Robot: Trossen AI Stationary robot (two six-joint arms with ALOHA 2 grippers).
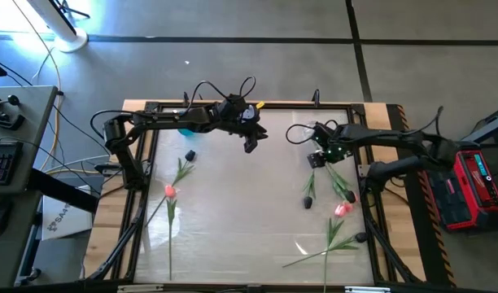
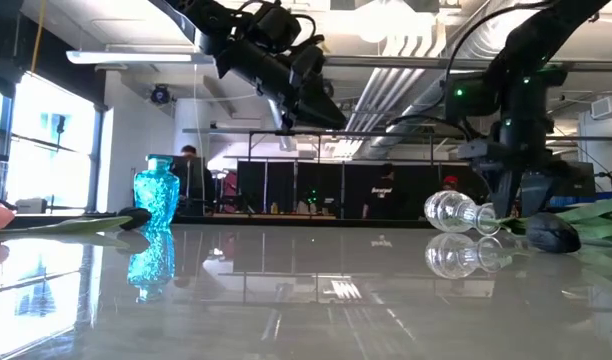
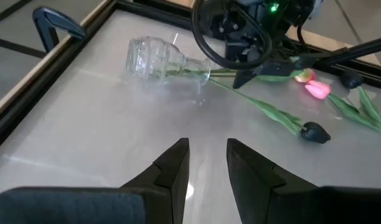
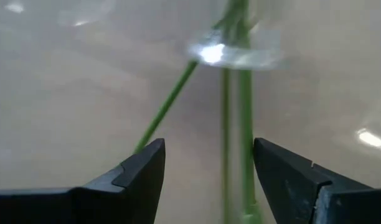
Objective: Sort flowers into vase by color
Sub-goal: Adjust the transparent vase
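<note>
Overhead, the right gripper (image 1: 316, 158) is hanging low at about two o'clock on the table, its two dark fingers (image 4: 137, 171) standing wide apart and straddling thin green stems without closing on them. Its arm is reaching in from three o'clock, bent down at the wrist. Just beside it, toward twelve o'clock, a clear ribbed glass vase (image 3: 160, 60) is lying on its side, stems running out of its mouth.

The left gripper (image 1: 251, 143) is hovering high at about twelve o'clock, its fingers (image 3: 172, 171) parted by a narrow gap and holding nothing; its arm is stretching in level from nine o'clock.

Counting the artificial tulips in the overhead view: three pink-headed ones, one (image 1: 169, 192) at nine o'clock and two (image 1: 342, 209) close together at four o'clock; and four near-black ones, one (image 1: 190, 155) at ten o'clock, two at three o'clock and one at four o'clock. Two vases are showing: the clear one and a turquoise faceted glass vase (image 2: 156, 198), standing upright at eleven o'clock.

Only the table-level view is showing the turquoise vase upright, and people far behind. Only the right wrist view is showing the stems between the fingers.
</note>
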